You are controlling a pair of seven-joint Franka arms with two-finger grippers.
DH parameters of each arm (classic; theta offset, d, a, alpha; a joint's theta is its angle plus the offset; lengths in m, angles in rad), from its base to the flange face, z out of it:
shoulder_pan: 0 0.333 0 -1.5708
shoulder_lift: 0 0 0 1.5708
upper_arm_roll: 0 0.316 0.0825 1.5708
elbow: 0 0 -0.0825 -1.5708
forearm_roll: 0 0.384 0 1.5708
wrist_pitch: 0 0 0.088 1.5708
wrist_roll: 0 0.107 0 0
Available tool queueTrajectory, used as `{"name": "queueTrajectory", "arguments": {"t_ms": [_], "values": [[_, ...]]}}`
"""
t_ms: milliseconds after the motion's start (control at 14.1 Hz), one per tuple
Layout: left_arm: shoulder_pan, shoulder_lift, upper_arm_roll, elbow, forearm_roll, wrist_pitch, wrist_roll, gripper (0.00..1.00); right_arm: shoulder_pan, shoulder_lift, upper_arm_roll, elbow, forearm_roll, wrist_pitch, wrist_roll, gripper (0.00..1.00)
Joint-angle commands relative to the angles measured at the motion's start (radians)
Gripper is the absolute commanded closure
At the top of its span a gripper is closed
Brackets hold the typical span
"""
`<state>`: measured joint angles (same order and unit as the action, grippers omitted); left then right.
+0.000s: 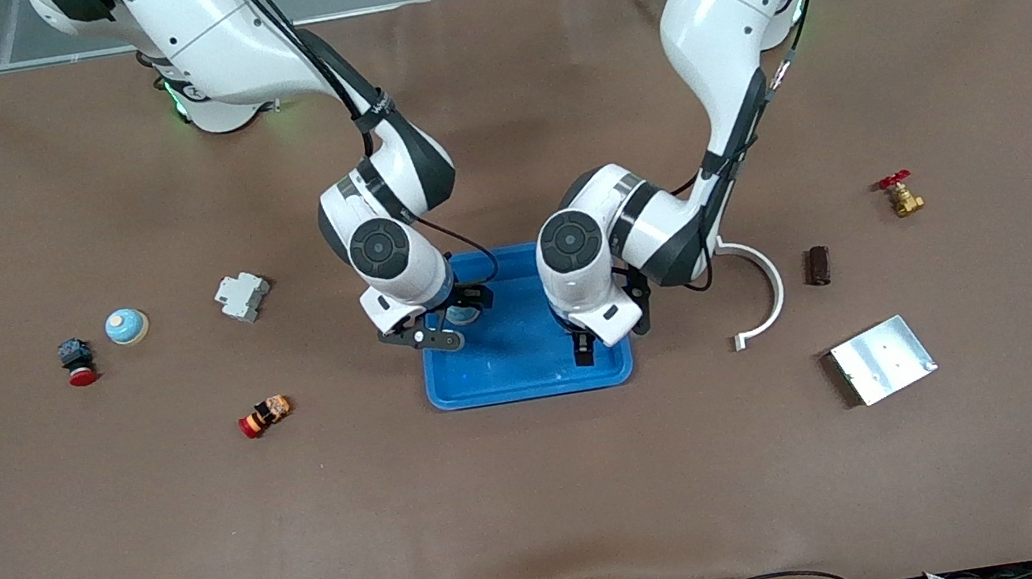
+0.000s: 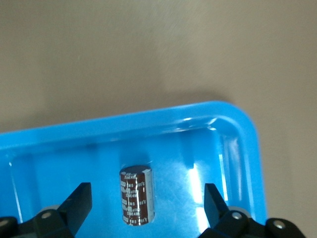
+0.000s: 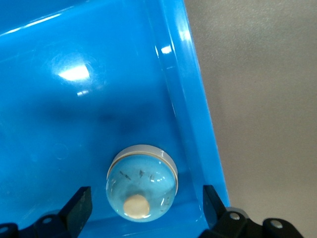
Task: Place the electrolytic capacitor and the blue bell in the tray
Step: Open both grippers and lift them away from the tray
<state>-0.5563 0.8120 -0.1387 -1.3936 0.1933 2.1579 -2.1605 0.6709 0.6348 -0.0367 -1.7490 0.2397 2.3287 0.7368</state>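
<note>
In the front view, both grippers are seen low over the tray [image 1: 528, 374], the right gripper [image 1: 442, 325] at the end toward the right arm, the left gripper [image 1: 585, 348] at the end toward the left arm; another blue bell [image 1: 125, 326] lies on the tabletop [image 1: 547, 507], well apart toward the right arm's end. In the left wrist view, the capacitor [image 2: 135, 196] is shown lying on the tray floor between widely parted jaws, untouched by either finger. In the right wrist view, the bell [image 3: 141, 183] is shown resting in the tray close to its wall, with the jaws spread wide and clear of it. The release step is judged to be in hand, both parts being set down. Next, a straight lift of each gripper is called for, so that neither part is nudged.
</note>
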Motion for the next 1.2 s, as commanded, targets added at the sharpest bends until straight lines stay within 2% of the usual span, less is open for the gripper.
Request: {"name": "queueTrajectory", "arguments": {"t_ms": [0, 213, 425, 496, 708, 921, 1134], "values": [[0.013, -0.057, 0.005, -0.013, -0.001, -0.038, 0.123, 0.00, -0.017, -0.053, -0.017, 0.000, 0.021, -0.055, -0.003, 0.00], [0.036, -0.100, 0.001, -0.019, -0.003, -0.121, 0.324, 0.00, -0.089, -0.104, -0.048, 0.000, -0.025, -0.136, -0.016, 0.00], [0.068, -0.172, -0.005, -0.077, -0.006, -0.139, 0.512, 0.00, -0.145, -0.168, -0.103, -0.001, -0.167, -0.232, -0.022, 0.00], [0.081, -0.195, -0.007, -0.102, -0.006, -0.139, 0.584, 0.00, -0.178, -0.191, -0.106, -0.010, -0.177, -0.241, -0.042, 0.00], [0.088, -0.235, -0.006, -0.151, -0.008, -0.145, 0.818, 0.00, -0.331, -0.262, -0.104, -0.075, -0.177, -0.255, -0.316, 0.00], [0.095, -0.237, -0.007, -0.145, -0.006, -0.135, 0.910, 0.00, -0.436, -0.325, -0.107, -0.147, -0.178, -0.261, -0.426, 0.00], [0.101, -0.235, -0.032, -0.142, -0.006, -0.095, 0.973, 0.00, -0.571, -0.363, -0.109, -0.249, -0.180, -0.227, -0.641, 0.00]]}}
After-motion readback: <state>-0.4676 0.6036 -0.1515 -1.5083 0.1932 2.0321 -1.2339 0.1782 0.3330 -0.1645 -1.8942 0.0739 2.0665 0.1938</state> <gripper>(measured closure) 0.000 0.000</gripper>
